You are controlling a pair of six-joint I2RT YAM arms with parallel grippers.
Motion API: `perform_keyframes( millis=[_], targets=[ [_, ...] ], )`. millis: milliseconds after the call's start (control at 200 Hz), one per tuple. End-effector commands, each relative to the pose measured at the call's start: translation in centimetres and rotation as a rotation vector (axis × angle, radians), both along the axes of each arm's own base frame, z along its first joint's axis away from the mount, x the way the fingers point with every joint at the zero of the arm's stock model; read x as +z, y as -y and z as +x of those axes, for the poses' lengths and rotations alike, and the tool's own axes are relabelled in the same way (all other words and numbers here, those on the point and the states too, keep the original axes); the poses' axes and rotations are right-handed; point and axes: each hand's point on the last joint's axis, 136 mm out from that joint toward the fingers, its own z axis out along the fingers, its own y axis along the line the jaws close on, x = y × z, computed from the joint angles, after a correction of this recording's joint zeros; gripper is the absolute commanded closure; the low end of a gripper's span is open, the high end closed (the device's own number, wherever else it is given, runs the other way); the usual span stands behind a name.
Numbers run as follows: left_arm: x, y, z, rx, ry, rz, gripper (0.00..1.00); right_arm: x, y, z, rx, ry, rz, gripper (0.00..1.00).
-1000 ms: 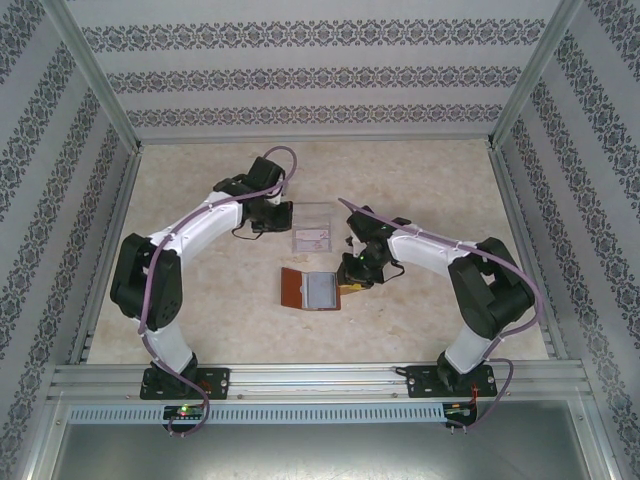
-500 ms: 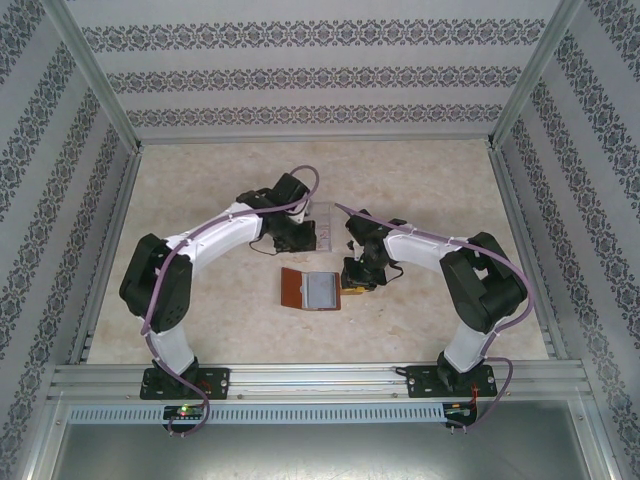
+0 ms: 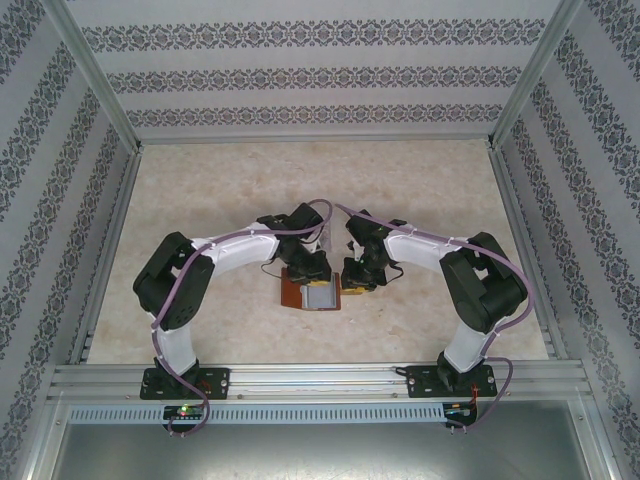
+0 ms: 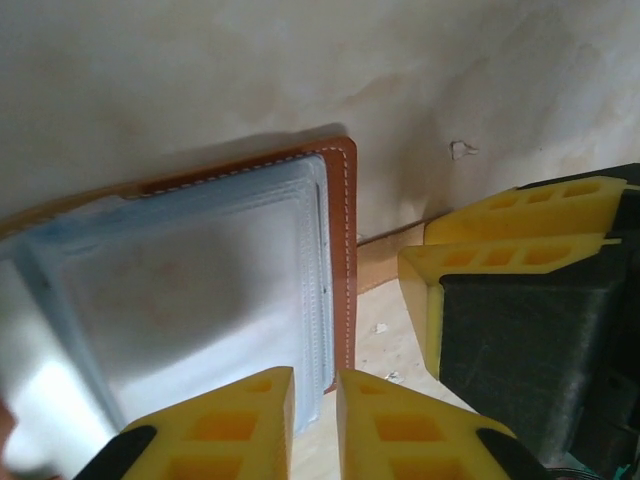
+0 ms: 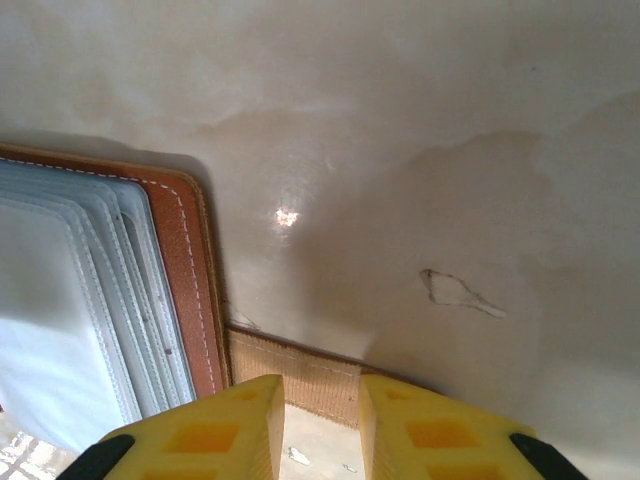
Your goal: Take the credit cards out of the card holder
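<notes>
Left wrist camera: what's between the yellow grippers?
Left wrist view: the tan tab of the card holder and bare table lie between the left gripper and right gripper.

Poised over the 12 o'clock edge of the open reddish-brown card holder (image 3: 318,297) with the left gripper (image 3: 310,270), parked at its 3 o'clock edge with the right gripper (image 3: 357,280), midway across the beige table (image 3: 200,200).

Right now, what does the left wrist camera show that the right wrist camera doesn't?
Left wrist adds: the left gripper over the card holder, and the right gripper from the side. Right wrist adds: the closing tab up close, beneath the gap between that gripper's fingertips, and a glare spot on the table. Shared: the holder's stitched brown edge, its grey-blue pockets, the tab, the beige table.
</notes>
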Motion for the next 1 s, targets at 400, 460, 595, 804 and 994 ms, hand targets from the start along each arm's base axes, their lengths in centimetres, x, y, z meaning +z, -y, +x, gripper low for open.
perform_keyframes(
  millis=[400,460,595,804,994],
  targets=[
    [-2.7,-2.4,-1.1,0.024,-0.052,0.184,0.68,-0.6,0.8,-0.4,0.000,-0.009,-0.022,0.65],
    [-2.8,-3.0,-1.1,0.022,-0.044,0.225,0.67,-0.6,0.7,-0.4,0.001,-0.009,-0.021,0.65],
    [-2.8,-4.2,-1.0,0.021,-0.032,0.297,0.66,-0.6,0.9,-0.4,0.002,-0.009,-0.023,0.64],
    [-2.2,-5.5,-0.8,0.023,-0.006,0.366,0.58,-0.5,0.9,-0.4,-0.001,-0.006,-0.022,0.64],
    [-2.2,-5.9,-0.6,0.026,0.001,0.388,0.51,-0.4,0.8,-0.4,-0.004,-0.004,-0.020,0.64]
  ],
)
